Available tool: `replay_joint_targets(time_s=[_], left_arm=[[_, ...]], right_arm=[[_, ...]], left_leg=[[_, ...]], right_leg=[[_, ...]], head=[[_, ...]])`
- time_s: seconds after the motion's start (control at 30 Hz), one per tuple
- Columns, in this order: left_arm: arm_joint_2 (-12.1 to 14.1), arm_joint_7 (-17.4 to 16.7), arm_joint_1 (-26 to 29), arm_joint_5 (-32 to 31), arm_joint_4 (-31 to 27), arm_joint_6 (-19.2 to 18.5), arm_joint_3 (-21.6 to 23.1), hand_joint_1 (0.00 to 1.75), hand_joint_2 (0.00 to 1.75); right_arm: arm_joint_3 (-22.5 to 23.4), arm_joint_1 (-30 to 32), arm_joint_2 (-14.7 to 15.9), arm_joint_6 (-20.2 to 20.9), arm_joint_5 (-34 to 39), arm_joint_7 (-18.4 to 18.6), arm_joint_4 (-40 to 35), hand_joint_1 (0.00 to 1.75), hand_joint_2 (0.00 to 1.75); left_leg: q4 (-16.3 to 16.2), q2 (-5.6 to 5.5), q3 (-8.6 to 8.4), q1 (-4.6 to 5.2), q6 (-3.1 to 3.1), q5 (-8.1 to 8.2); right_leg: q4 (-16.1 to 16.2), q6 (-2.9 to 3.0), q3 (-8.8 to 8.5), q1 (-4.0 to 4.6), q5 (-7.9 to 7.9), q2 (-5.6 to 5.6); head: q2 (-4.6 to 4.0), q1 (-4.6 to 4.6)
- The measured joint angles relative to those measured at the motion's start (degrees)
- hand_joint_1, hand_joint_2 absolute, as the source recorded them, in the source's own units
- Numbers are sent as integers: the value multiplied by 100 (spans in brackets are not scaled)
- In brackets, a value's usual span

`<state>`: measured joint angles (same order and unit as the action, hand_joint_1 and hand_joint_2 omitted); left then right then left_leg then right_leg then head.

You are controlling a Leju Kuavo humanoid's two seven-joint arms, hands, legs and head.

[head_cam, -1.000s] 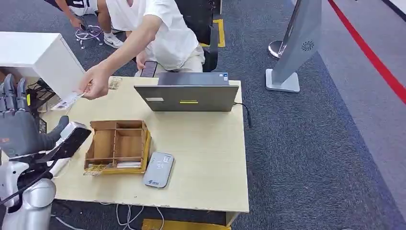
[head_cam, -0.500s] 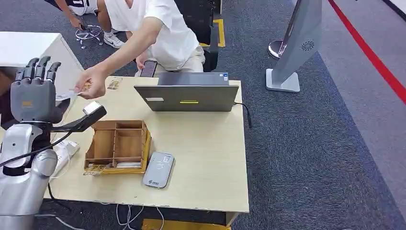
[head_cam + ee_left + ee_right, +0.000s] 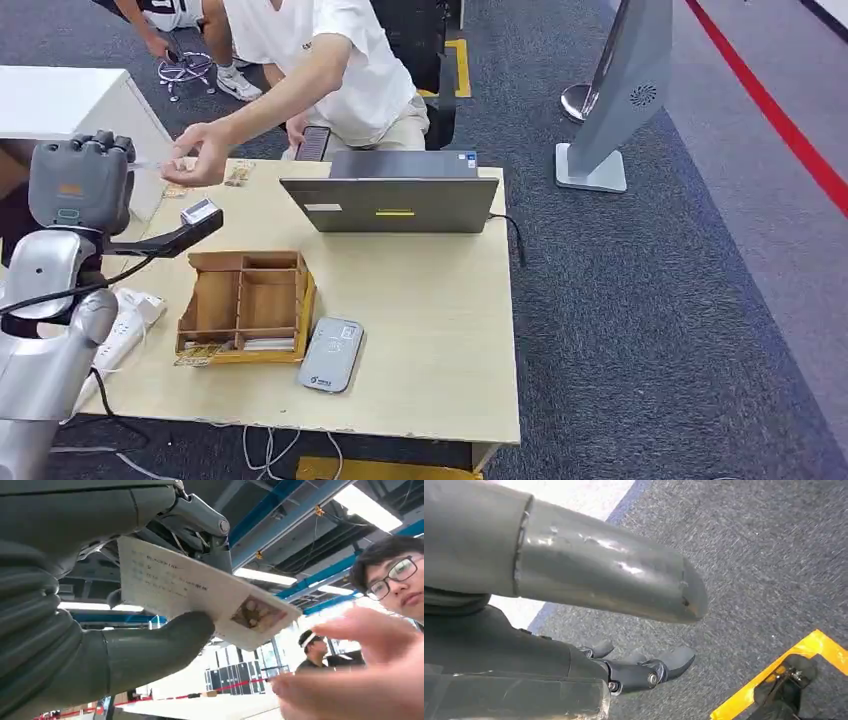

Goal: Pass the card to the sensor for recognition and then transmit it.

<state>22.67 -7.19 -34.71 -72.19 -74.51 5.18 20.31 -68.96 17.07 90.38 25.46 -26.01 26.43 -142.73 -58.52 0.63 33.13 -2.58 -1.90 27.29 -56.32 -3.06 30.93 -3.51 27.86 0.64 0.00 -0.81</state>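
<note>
1. Since the earlier frames the left hand (image 3: 78, 180) has risen to the upper left of the head view and closed on the card (image 3: 200, 592); the person's hand (image 3: 200, 152), which had been holding the card out, now hovers just beside it with fingers apart.
2. In the left wrist view the card sits pinched between the thick thumb and the darker fingers, its photo end sticking out toward the person.
3. The right hand (image 3: 644, 670) hangs over carpet, fingers loosely curled around nothing; whether it counts as properly closed I cannot tell.
4. Risk: the pinch looks to cover one end only, so the card could pivot or slip during the swing down to the reader, or snag the person's fingers nearby.
5. Left of centre on the table (image 3: 430, 330) stands a wooden divided box (image 3: 245, 305), between the raised hand and the grey card reader (image 3: 332, 354).
6. Behind, at centre, sits an open laptop (image 3: 395, 195).
</note>
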Motion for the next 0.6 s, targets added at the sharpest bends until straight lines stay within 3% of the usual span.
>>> replay_joint_targets(time_s=[0.23,0.33,0.6], left_arm=[[-57,41,57,35,3,227,24,175,175],[-166,161,340,-31,-321,507,83,175,175],[-575,282,1084,-413,-1097,879,773,175,175]], right_arm=[[-2,72,0,0,-255,127,-2,0,0],[-18,107,-2,0,-443,203,-6,0,0],[-159,130,-55,-2,-697,332,-20,0,0]], left_leg=[[0,0,0,1,0,0],[-1,0,0,2,0,1],[-2,0,1,6,3,3]], right_leg=[[0,0,-1,-1,0,0],[1,0,0,-1,0,-1],[3,-1,0,-4,1,1]], head=[[0,-2],[0,0],[0,0]])
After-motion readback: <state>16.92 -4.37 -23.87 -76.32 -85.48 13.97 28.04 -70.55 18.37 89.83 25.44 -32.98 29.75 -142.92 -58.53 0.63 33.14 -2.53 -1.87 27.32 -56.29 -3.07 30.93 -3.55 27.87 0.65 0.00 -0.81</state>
